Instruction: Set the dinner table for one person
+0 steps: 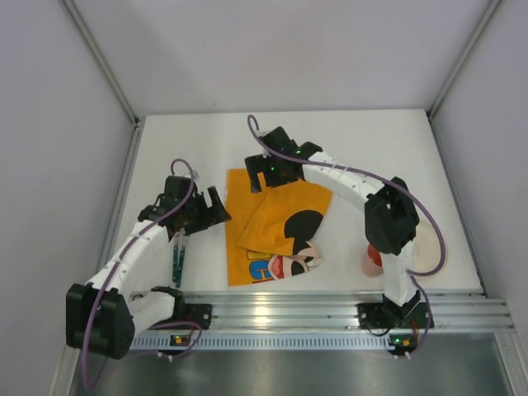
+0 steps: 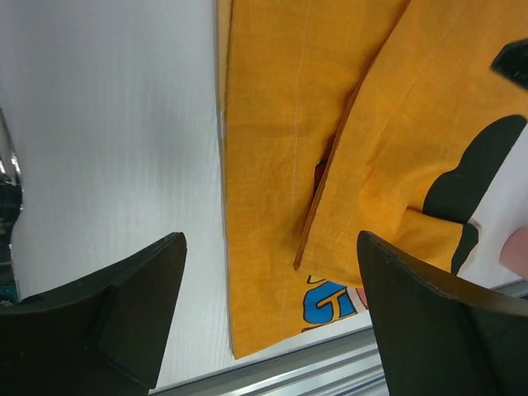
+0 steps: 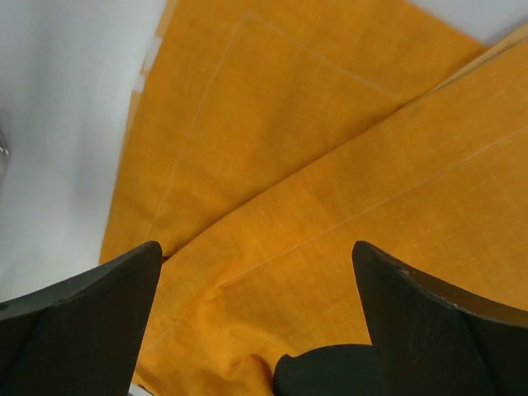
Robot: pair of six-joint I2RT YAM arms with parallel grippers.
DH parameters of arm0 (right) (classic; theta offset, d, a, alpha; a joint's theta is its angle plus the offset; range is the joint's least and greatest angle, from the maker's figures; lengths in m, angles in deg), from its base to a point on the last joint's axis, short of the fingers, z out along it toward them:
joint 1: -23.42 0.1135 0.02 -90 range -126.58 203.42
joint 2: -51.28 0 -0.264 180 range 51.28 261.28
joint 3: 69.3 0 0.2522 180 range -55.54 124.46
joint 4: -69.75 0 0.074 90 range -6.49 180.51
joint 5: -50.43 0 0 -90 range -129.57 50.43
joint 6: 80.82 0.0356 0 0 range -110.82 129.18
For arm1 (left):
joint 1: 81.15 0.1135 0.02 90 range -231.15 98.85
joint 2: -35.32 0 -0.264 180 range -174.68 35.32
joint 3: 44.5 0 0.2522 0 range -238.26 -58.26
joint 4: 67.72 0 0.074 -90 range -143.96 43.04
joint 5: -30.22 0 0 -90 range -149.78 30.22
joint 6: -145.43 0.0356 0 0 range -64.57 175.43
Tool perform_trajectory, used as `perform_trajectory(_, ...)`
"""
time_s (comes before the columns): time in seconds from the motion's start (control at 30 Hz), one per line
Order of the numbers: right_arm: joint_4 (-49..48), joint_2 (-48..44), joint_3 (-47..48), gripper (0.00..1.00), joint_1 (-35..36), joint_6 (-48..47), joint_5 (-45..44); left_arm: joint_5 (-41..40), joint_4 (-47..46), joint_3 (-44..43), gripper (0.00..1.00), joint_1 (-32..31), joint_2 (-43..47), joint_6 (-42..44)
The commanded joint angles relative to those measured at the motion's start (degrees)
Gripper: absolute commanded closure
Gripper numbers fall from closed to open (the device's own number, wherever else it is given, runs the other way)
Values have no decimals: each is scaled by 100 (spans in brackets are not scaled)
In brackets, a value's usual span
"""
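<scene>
The white dinner table [image 1: 371, 148] carries an orange Mickey Mouse placemat [image 1: 272, 235], lying crooked with its right part folded over as a flap [image 1: 289, 206]. My left gripper [image 1: 218, 206] is open and empty, hovering just left of the placemat's left edge. In the left wrist view the gripper [image 2: 272, 313] frames the mat's near left corner [image 2: 264, 272] and the folded flap [image 2: 412, 140]. My right gripper [image 1: 259, 179] is open and empty above the mat's far left corner. In the right wrist view the gripper [image 3: 256, 322] is over the fold in the cloth [image 3: 289, 181].
A teal-handled utensil [image 1: 178, 257] lies on the table under my left arm. A pink and red object [image 1: 373, 260] shows partly behind my right arm. An aluminium rail [image 1: 330, 301] runs along the near edge. Grey walls enclose the table.
</scene>
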Motion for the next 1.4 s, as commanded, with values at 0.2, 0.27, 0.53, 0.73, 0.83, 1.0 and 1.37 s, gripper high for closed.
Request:
perform_trajectory(0.2, 1344, 59, 242, 2, 936, -546, 33, -530, -3, -186, 31, -216, -886, 226)
perform_trajectory(0.27, 1397, 129, 312, 2, 1086, -625, 112, -618, 76, -221, 35, -216, -843, 252)
perform_trajectory(0.53, 1643, 454, 629, 9, 1534, -792, 191, -1407, 480, -449, 46, -190, -219, 50)
perform_trajectory(0.73, 1827, 779, 883, 11, 1947, -880, 33, -1945, 973, -836, 55, -49, -237, 103)
perform_trajectory(0.83, 1889, 972, 998, 13, 2176, -898, -98, -1937, 1008, -801, 57, 108, -17, 112)
perform_trajectory(1.0, 1950, 1193, 1086, 20, 2273, -828, -343, -1902, 1104, -784, 59, 320, 194, 270)
perform_trajectory(1.37, 2083, 1483, 1174, 46, 2405, -880, -1390, -1840, 1105, -722, 62, 391, 256, 340)
